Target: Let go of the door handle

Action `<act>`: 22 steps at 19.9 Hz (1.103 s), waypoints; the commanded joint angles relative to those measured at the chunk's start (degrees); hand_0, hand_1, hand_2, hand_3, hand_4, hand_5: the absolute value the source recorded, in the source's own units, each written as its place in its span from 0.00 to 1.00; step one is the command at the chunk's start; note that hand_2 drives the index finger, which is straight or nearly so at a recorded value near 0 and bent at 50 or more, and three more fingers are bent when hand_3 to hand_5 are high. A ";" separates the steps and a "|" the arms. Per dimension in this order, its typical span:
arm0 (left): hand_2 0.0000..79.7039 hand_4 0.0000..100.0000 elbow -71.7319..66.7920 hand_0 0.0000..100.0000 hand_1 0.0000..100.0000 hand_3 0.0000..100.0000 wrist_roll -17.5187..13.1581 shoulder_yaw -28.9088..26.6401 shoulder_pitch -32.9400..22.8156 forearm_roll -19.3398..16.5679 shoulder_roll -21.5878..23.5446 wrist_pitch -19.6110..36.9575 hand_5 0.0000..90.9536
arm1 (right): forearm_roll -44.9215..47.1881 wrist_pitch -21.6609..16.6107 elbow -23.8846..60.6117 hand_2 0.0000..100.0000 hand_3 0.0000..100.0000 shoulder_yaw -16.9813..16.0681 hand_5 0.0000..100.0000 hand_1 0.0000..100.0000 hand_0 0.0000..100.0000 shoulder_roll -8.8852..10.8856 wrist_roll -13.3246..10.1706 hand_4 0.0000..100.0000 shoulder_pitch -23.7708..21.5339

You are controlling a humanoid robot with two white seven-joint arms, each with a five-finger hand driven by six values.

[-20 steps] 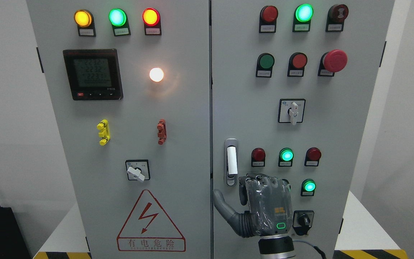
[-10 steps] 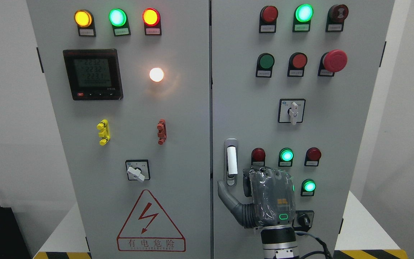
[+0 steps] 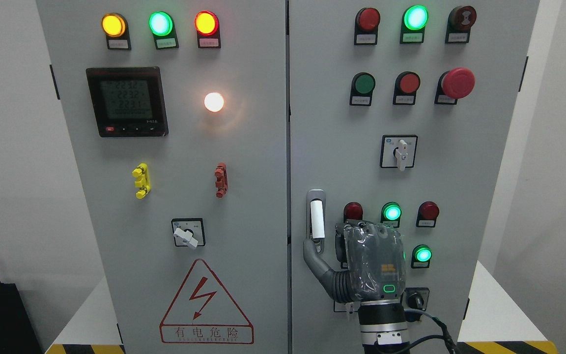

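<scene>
Reaching up from the bottom edge right of the middle, the right hand (image 3: 361, 260) sits against the right-hand door of the grey control cabinet (image 3: 243, 147), its back to the camera. The thumb (image 3: 312, 250) stretches out to the left, its tip just under the lower end of the door handle (image 3: 316, 216) — whether it touches the lock barrel there is hard to tell from this angle. The other fingers are curled forward toward the panel beside the handle and appear to hold nothing, though their tips are hidden behind the hand. The handle itself stands upright in its chrome recess near the door's left edge, close to the seam between the two doors, left of a red indicator lamp (image 3: 353, 211). It looks like a rigid swing lever with a white plastic sleeve — stiff, smooth, probably a little slippery; the sleeve's middle would be the natural place to grip. Judging by the pose, nothing remains gripped on the handle. No left arm shows.
</scene>
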State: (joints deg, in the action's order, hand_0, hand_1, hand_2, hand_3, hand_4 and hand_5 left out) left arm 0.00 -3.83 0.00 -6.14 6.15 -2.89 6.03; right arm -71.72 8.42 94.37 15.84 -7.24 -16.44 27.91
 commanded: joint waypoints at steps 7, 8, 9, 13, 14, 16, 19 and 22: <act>0.00 0.00 -1.14 0.12 0.39 0.00 -0.04 0.79 -0.01 0.00 -0.01 0.03 0.00 | 2.64 0.02 -0.67 1.00 1.00 0.07 1.00 0.45 0.30 -0.05 -0.17 1.00 0.31; 0.00 0.00 -1.14 0.12 0.39 0.00 -0.04 0.79 -0.01 0.00 -0.01 0.03 0.00 | 2.64 0.02 -0.67 1.00 1.00 0.07 1.00 0.45 0.31 -0.05 -0.17 1.00 0.31; 0.00 0.00 -1.14 0.12 0.39 0.00 -0.04 0.79 -0.01 0.00 0.08 0.03 0.00 | 2.64 0.02 -0.76 1.00 1.00 -0.01 1.00 0.45 0.31 -0.05 -0.17 1.00 0.22; 0.00 0.00 -1.14 0.12 0.39 0.00 -0.04 0.79 -0.01 0.00 0.08 0.03 0.00 | 2.72 -0.16 -0.76 1.00 1.00 -0.02 1.00 0.46 0.34 -0.05 -0.25 1.00 0.31; 0.00 0.00 -1.14 0.12 0.39 0.00 -0.04 0.79 -0.01 0.00 0.08 0.03 0.00 | 2.72 -0.16 -0.76 1.00 1.00 -0.02 1.00 0.46 0.35 -0.05 -0.25 1.00 0.31; 0.00 0.00 -1.14 0.12 0.39 0.00 -0.04 0.79 -0.01 0.00 -0.01 0.03 0.00 | 2.72 -0.16 -0.68 1.00 1.00 0.07 1.00 0.46 0.37 -0.05 -0.25 1.00 0.31; 0.00 0.00 -1.14 0.12 0.39 0.00 -0.04 0.79 -0.01 0.00 -0.01 0.03 0.00 | 2.72 -0.24 -0.67 1.00 1.00 0.07 1.00 0.45 0.40 -0.05 -0.25 1.00 0.39; 0.00 0.00 -1.14 0.12 0.39 0.00 -0.04 0.79 -0.01 0.00 -0.01 0.03 0.00 | 2.72 -0.24 -0.67 1.00 1.00 -0.02 1.00 0.45 0.41 -0.05 -0.25 1.00 0.39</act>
State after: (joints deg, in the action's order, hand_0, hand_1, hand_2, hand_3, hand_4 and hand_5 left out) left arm 0.00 -3.83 0.00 -6.15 6.15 -2.89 6.03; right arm -69.08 8.13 93.74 15.87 -7.29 -16.65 28.26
